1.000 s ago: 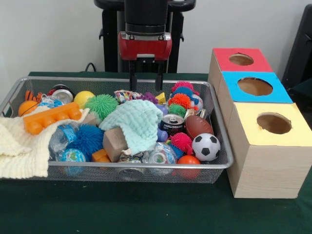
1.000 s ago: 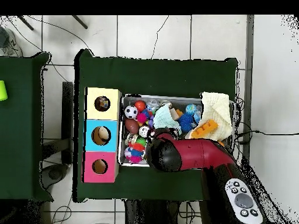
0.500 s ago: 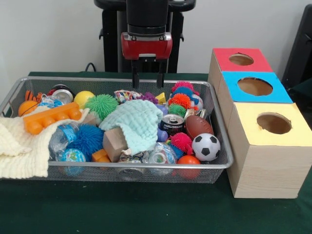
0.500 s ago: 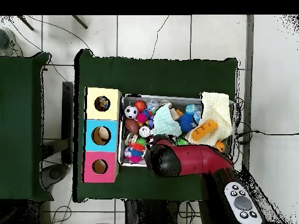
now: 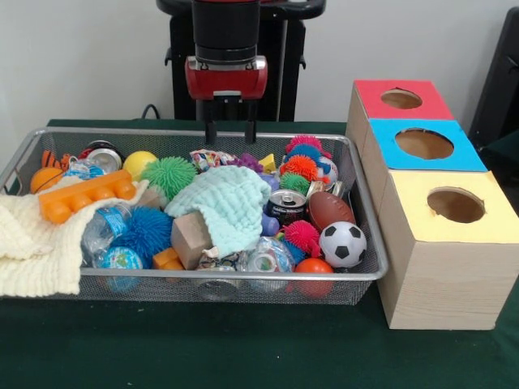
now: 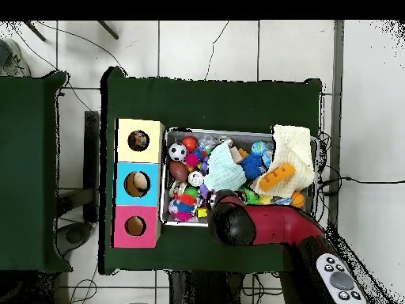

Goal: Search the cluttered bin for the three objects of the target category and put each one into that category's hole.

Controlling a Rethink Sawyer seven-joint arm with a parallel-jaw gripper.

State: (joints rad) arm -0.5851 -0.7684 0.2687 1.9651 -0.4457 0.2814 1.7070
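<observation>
Front view: gripper (image 5: pixel 227 132) hangs top centre over bin (image 5: pixel 366 243) far rim, fingers apart, empty.

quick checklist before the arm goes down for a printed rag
1. Gripper empty, jaws open: ok.
2. Gripper above the bin back rim, clear of clutter: ok.
3. Printed rag exposed at the back, beside the mint-green cloth: ok.
4. Other two rags located: cannot tell; one patterned scrap shows at the front.
5. Hole in the yellow-topped box unobstructed: ok.
</observation>
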